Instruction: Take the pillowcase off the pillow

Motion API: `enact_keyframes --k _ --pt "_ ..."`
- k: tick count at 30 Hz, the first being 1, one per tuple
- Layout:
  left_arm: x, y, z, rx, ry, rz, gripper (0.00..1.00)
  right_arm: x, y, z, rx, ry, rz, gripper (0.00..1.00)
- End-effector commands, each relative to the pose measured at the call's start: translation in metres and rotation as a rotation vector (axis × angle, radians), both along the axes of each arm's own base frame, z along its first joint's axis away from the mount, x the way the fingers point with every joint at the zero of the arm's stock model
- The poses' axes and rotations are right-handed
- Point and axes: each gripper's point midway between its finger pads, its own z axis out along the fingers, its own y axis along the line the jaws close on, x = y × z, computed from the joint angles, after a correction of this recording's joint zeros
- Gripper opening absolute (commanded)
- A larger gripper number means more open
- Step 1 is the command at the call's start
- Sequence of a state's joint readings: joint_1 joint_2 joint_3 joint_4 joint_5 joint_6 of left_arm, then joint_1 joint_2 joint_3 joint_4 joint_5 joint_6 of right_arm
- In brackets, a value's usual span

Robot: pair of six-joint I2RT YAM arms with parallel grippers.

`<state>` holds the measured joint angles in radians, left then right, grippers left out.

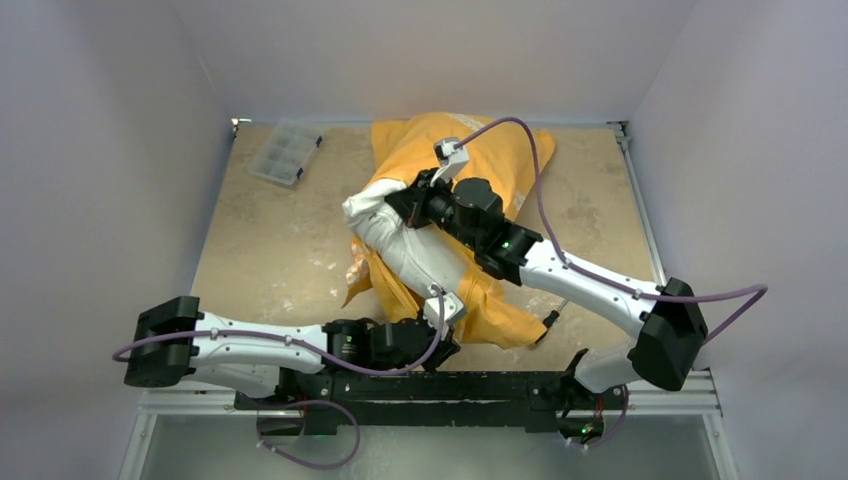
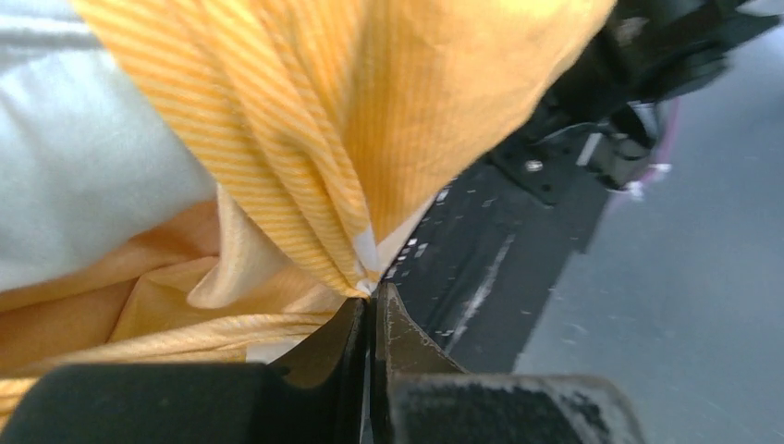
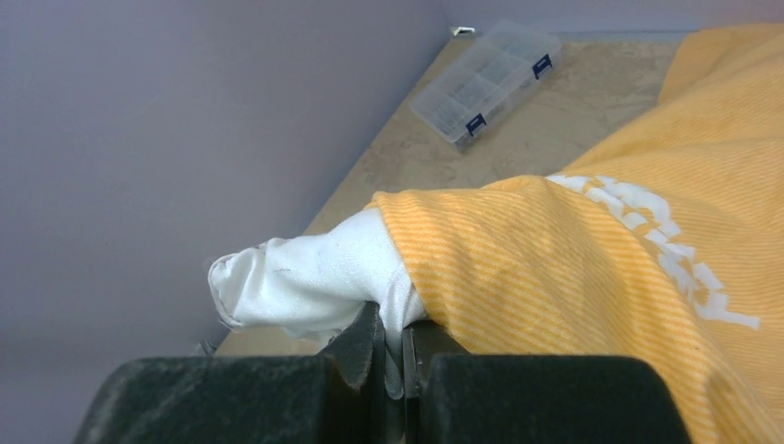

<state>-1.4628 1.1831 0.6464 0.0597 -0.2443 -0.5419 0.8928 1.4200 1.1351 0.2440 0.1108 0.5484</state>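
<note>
The orange-yellow pillowcase [image 1: 500, 160] lies rumpled in the middle of the table, with white lettering [image 3: 675, 250] on its upper side. The white pillow [image 1: 420, 255] sticks out of its left side. My right gripper [image 1: 392, 205] is shut on a pinch of the pillow's white cloth [image 3: 305, 273], just beside the pillowcase's edge [image 3: 555, 268]. My left gripper [image 1: 452, 345] sits at the near end of the cover, shut on a gathered fold of the striped orange cloth [image 2: 305, 157]. In the left wrist view the pillow [image 2: 83, 176] shows at the upper left.
A clear plastic compartment box [image 1: 284, 152] [image 3: 485, 81] lies at the table's far left corner. A small dark tool [image 1: 552, 319] lies by the pillowcase's near right corner. Grey walls close in the left, right and far sides. The arms' black base rail [image 2: 499, 250] runs along the near edge.
</note>
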Motion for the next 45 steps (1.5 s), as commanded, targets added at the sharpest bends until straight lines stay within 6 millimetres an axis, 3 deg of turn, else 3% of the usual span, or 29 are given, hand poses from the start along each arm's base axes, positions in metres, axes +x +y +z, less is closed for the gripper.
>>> enact_keyframes --k 1,3,6,12,14,16,24,27,30,40,45 --pt "-0.002 0.016 -0.054 0.164 0.034 0.096 0.0 0.011 -0.048 0.155 0.313 -0.271 -0.12 0.0" --pt "0.005 0.024 -0.076 0.283 0.019 0.156 0.03 0.008 -0.052 0.162 0.327 -0.285 -0.117 0.0" --pt "0.013 0.025 -0.071 0.338 -0.006 0.215 0.21 0.009 -0.049 0.155 0.315 -0.273 -0.103 0.0" --pt "0.006 0.015 0.02 0.043 0.03 0.176 0.67 0.009 -0.04 0.112 0.26 -0.223 -0.072 0.0" --pt "0.006 0.02 0.05 -0.042 0.034 0.176 0.82 0.009 -0.038 0.101 0.249 -0.212 -0.062 0.0" --pt "0.012 0.032 0.07 -0.091 0.034 0.228 0.91 0.009 -0.036 0.09 0.24 -0.201 -0.054 0.0" --pt "0.055 0.087 0.132 -0.238 -0.006 0.539 0.99 0.007 -0.022 0.056 0.213 -0.165 0.005 0.0" --pt "0.073 0.108 0.144 -0.296 -0.015 0.687 0.99 0.006 -0.017 0.05 0.212 -0.154 0.025 0.0" --pt "0.091 0.123 0.143 -0.329 -0.029 0.816 0.99 0.005 -0.015 0.046 0.218 -0.151 0.038 0.0" --pt "0.146 0.084 0.123 -0.376 0.091 0.774 0.99 0.004 -0.01 0.036 0.219 -0.132 0.063 0.0" --pt "0.16 0.079 0.088 -0.319 0.147 0.825 0.99 0.003 -0.01 0.039 0.22 -0.139 0.065 0.0"
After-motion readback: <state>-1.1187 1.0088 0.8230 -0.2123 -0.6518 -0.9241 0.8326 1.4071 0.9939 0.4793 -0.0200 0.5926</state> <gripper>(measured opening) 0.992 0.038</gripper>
